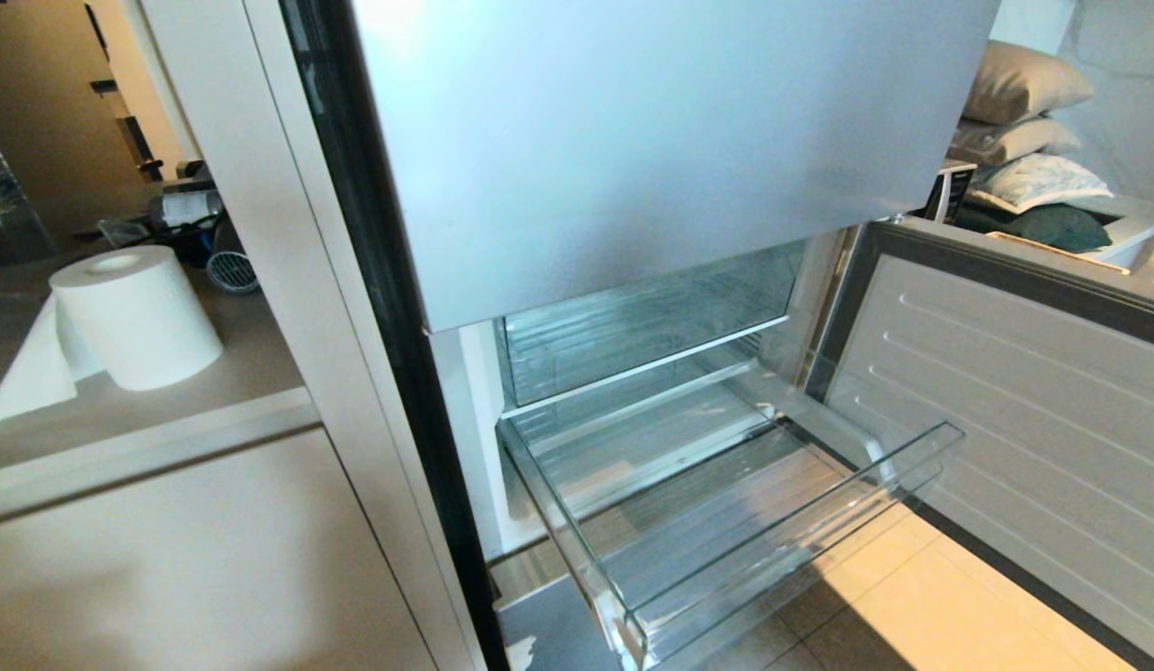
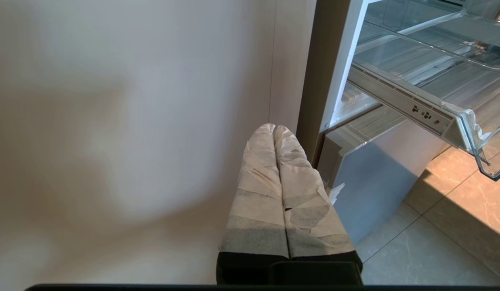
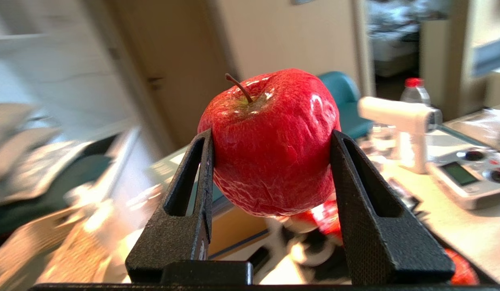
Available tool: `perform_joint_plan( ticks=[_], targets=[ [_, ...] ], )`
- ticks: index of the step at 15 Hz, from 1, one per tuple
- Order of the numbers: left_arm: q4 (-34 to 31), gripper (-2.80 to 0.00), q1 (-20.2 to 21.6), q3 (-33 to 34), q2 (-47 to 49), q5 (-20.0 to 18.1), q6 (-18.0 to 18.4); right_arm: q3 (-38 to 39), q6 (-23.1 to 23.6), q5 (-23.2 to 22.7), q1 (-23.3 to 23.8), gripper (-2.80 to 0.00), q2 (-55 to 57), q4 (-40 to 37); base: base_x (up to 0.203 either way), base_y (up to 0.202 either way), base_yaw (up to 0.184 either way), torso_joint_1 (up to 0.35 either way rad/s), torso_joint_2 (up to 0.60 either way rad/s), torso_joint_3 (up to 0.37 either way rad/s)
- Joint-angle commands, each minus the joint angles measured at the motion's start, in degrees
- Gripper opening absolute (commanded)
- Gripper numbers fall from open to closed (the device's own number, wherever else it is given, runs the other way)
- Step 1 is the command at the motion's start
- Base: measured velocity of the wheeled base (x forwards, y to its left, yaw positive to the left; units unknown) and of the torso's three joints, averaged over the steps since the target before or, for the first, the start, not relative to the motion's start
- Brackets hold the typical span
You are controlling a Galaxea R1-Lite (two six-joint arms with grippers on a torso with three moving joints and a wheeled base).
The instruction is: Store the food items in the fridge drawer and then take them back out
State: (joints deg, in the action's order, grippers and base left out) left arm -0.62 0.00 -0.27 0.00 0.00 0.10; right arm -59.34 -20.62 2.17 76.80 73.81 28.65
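White paper-towel roll [image 1: 134, 312] on beige counter [image 1: 213, 373], far left in head view. Right of it a tall grey-blue fridge door panel [image 1: 652, 140]. Below that, a taller-fronted clear bin [image 1: 633, 326]. Under the bin the wide, shallow see-through plastic fridge drawer [image 1: 782, 522] with ribbed floor is pulled out over tan floor tiles [image 1: 922, 606]; nothing in it. Open door's white ribbed inner panel [image 1: 1015, 419] on the right, pillows [image 1: 1024, 121] behind. Neither arm in head view.

Left gripper [image 2: 274, 131], fingers wrapped in white tape, pressed together, holding nothing, hangs by a beige cabinet side [image 2: 133, 121], near the drawer's corner.

Right gripper [image 3: 272, 161]: black jaws partway apart, clamped on a red wrinkled-skin apple [image 3: 272, 141] with dark stem, stem up. Background blurred; a table [image 3: 456, 226] with a clear red-capped bottle [image 3: 413, 93] behind.
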Motion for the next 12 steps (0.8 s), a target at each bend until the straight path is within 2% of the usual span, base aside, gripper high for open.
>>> perform_joint_plan(
  ticks=[1, 6, 10, 12],
  targets=[
    [0.01, -2.80, 0.00, 0.00, 0.04, 0.00, -0.01, -1.75, 0.04, -0.36, 3.37, -2.80, 12.37, 5.78, 0.000, 0.000, 0.000, 0.000, 0.00, 0.000],
    [0.01, -2.80, 0.00, 0.00, 0.09, 0.00, -0.01, -2.50, 0.52, -1.16, 8.32, -2.80, 27.88, 19.31, 0.000, 0.000, 0.000, 0.000, 0.00, 0.000],
    [0.01, -2.80, 0.00, 0.00, 0.09, 0.00, -0.01, -0.14, 0.29, -10.32, 8.73, -2.80, 30.44, 20.53, 0.000, 0.000, 0.000, 0.000, 0.00, 0.000],
    [0.01, -2.80, 0.00, 0.00, 0.09, 0.00, -0.01, 1.96, 0.25, -17.34, 8.72, -2.80, 30.38, 20.49, 0.000, 0.000, 0.000, 0.000, 0.00, 0.000]
  ],
)
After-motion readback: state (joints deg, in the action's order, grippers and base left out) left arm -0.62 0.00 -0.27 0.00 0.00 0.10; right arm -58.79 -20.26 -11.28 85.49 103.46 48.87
